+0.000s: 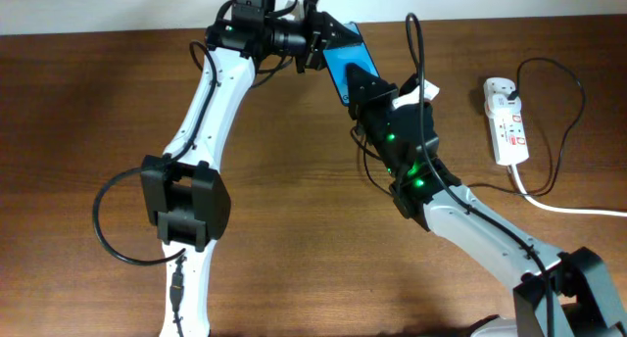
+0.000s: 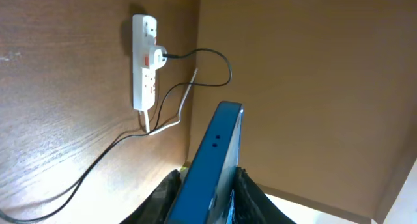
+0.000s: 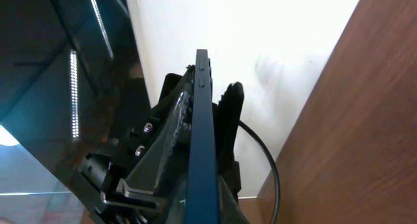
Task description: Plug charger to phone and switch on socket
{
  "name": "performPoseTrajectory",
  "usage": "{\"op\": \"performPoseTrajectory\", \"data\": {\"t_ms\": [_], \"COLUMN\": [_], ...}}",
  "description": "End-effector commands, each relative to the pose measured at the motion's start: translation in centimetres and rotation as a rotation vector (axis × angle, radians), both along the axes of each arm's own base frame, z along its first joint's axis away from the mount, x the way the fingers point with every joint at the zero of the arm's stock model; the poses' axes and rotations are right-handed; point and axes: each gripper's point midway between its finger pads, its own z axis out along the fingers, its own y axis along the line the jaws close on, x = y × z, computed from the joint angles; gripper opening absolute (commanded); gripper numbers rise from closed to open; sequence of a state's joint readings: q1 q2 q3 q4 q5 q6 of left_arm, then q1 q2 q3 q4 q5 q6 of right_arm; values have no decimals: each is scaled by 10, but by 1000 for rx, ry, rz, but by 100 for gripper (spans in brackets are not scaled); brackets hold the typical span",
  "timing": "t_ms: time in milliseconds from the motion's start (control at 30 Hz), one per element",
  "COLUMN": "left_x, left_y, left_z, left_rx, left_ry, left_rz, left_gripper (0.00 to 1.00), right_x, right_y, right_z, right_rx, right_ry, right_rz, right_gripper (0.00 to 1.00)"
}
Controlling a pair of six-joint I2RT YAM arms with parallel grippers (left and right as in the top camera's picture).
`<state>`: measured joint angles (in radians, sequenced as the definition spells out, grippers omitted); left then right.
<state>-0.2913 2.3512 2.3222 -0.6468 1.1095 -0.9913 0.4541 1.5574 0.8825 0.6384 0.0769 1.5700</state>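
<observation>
The phone [image 1: 345, 55], with a bright blue screen, is held off the table at the back centre. My left gripper [image 1: 318, 38] is part open around its far end; the left wrist view shows the phone [image 2: 218, 152] edge-on between my left gripper's fingers [image 2: 208, 198]. My right gripper [image 1: 361, 82] grips its near end; the right wrist view shows the phone's thin edge [image 3: 202, 133] running up from my right gripper's jaws [image 3: 203, 211]. The socket [image 1: 506, 121] lies at the right and also shows in the left wrist view [image 2: 143, 68]. The charger cable [image 1: 573, 92] loops from its plug, as the left wrist view [image 2: 215, 55] shows too. Its connector tip is hidden.
The socket's thick white cord [image 1: 578, 210] runs off the right edge. A small white object [image 1: 428, 88] lies beside my right arm. My left arm's base [image 1: 186, 205] stands at the front left. A pale wall [image 3: 273, 42] rises behind the table's back edge.
</observation>
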Motion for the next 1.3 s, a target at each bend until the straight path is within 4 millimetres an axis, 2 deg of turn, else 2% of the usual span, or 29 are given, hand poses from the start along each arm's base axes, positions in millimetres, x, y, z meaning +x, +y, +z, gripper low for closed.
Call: {"op": "performPoseTrajectory", "data": {"t_ms": [0, 267, 333, 433, 600, 767, 900, 1267], "left_x": [-10, -30, -34, -37, -38, -29, -21, 6], "left_y": [-22, -43, -46, -46, -45, -45, -43, -24], "left_z": [6, 9, 11, 13, 13, 8, 4, -6], "left_rx": [-26, -43, -54, -68, -71, -38, -14, 50], "left_ry": [6, 14, 19, 24, 48, 58, 44, 14], "left_rz": [-38, -109, -129, -148, -145, -90, -49, 81], "left_gripper": [28, 33, 30, 18, 16, 16, 3, 0], "right_x": [-3, 2, 2, 3, 3, 2, 2, 1], "right_y": [21, 22, 22, 20, 20, 23, 23, 25], "right_z": [1, 5, 6, 9, 10, 8, -2, -6], "right_rx": [-9, 17, 19, 24, 26, 21, 3, -32], "right_ry": [-12, -52, -56, -66, -70, -63, -25, -26], "right_rz": [73, 65, 65, 57, 52, 66, 67, 83], "right_gripper": [4, 4, 4, 4, 4, 4, 4, 5]}}
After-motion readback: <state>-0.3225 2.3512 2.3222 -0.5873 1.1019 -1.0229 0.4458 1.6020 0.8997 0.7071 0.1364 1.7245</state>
